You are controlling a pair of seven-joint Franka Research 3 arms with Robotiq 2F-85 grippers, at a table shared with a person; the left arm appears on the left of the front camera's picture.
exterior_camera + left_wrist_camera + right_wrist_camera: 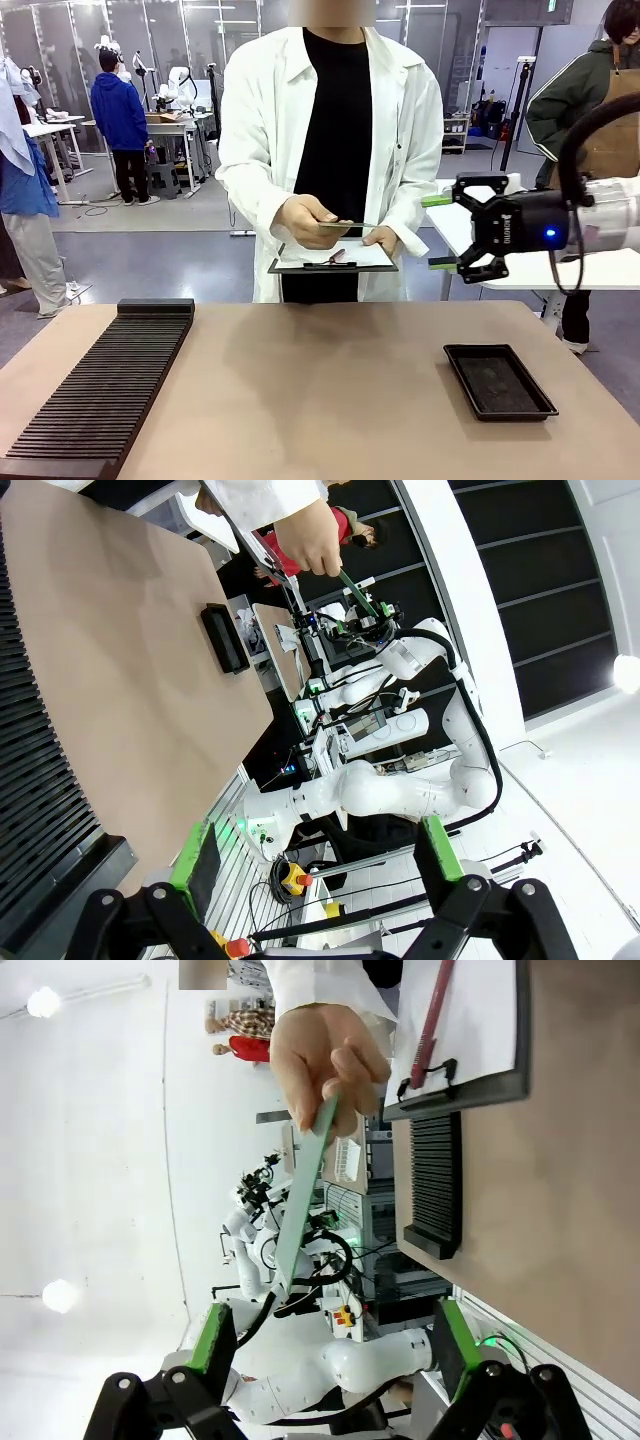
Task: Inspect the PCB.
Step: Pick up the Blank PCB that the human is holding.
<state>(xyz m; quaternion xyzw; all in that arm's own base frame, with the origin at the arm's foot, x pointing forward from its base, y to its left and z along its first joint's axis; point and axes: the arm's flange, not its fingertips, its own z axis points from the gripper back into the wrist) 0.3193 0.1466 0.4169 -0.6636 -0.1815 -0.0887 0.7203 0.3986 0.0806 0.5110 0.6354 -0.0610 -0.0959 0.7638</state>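
– Workshop floor with other benches is seen behind; a tan table (330,400) is noted in front, with a slotted black rack (100,390) on the robot's left part and a shallow black tray (500,382) on its right part. Where is the board placed?
– The green board (345,224) is held in the air at the far side, pinched at 1 end by the person's hand (305,220), just above a clipboard (340,262) carried in the other hand (385,240). It is seen edge-on and roughly level. No part of it rests on the table.
– Grippers?
– 2 are logged. The right gripper (437,232) is raised at about the board's height and pointed toward it, jaws spread wide with nothing between them. A clear gap to the board's free end is noted. The left gripper (318,852) is seen in its wrist view, jaws likewise spread and empty.
– Stage?
– A handover is judged to be pending; no contact is made yet.
– Risks?
– 3 are flagged. Fingers could be caught if the jaws are closed too near the held end. The thin board could be missed or knocked if the pads are not lined up with its flat faces. It could be dropped if release comes before a firm pinch.
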